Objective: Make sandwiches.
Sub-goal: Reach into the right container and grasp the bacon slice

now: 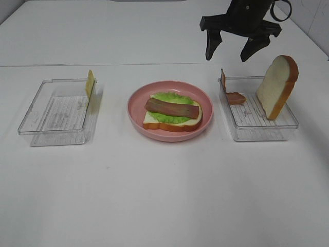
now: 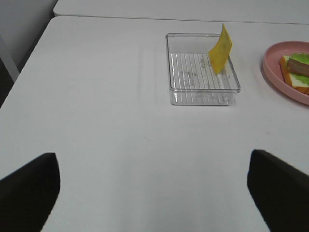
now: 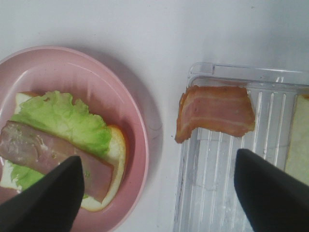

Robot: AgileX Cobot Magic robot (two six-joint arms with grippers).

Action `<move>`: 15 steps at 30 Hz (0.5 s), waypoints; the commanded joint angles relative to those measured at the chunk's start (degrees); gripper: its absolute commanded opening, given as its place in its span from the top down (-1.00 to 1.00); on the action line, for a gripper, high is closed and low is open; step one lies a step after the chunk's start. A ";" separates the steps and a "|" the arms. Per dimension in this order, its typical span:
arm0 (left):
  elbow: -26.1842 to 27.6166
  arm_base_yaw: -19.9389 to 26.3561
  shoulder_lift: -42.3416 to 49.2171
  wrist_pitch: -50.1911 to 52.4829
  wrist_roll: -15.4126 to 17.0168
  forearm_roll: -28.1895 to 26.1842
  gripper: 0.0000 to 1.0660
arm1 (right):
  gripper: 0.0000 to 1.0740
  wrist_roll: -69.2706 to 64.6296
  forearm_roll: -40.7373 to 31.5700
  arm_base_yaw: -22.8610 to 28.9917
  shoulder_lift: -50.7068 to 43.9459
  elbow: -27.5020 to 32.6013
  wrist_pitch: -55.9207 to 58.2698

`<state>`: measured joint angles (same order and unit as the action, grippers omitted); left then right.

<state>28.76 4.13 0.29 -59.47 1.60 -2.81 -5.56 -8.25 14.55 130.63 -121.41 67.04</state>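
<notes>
Right pincer hangs spread above the tray, bacon lapping the rim nearest the plate. Left pincer spread too, open bench before it.

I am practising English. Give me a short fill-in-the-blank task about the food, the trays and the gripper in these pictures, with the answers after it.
1. The plate under the sandwich is ____ in colour.
2. On the lettuce lies one strip of ____.
3. The left tray holds only a slice of ____.
4. The right gripper hangs with its jaws ____.
Answers: pink; bacon; cheese; open.
</notes>
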 commanded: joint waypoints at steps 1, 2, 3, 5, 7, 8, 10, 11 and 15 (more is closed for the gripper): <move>-0.11 0.06 1.20 0.29 0.00 -0.40 -0.92 | -0.42 -0.34 0.06 -0.17 1.66 -0.69 -1.60; -0.11 0.06 1.20 0.29 0.00 -0.40 -0.92 | -0.42 -0.34 -0.17 -0.17 2.35 -0.69 -2.06; -0.11 0.06 1.20 0.29 0.00 -0.40 -0.92 | -0.42 -0.34 -0.17 -0.17 2.35 -0.69 -2.06; -0.11 0.06 1.20 0.29 0.00 -0.40 -0.92 | -0.42 -0.74 -0.29 -0.29 4.47 -0.97 -3.61; -0.11 0.06 1.20 0.29 0.00 -0.40 -0.92 | -0.42 -1.03 -0.29 -0.34 4.87 -0.97 -4.13; -0.11 0.06 1.20 0.29 0.00 -0.40 -0.92 | -0.42 -1.26 -0.69 -0.80 5.44 -0.97 -5.21; -0.11 0.06 1.20 0.29 0.00 -0.40 -0.92 | -0.42 -1.38 -1.20 -0.92 5.67 -0.97 -5.61; -0.11 0.06 1.20 0.29 0.00 -0.40 -0.92 | -0.42 -1.38 -1.20 -0.92 5.67 -0.97 -5.61; -0.11 0.06 1.20 0.29 0.00 -0.40 -0.92 | -0.42 -1.20 -3.27 -2.23 6.02 -0.97 -7.05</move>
<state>28.76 4.13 0.29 -59.47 1.60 -2.81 -6.65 -11.34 12.72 136.71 -121.98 60.62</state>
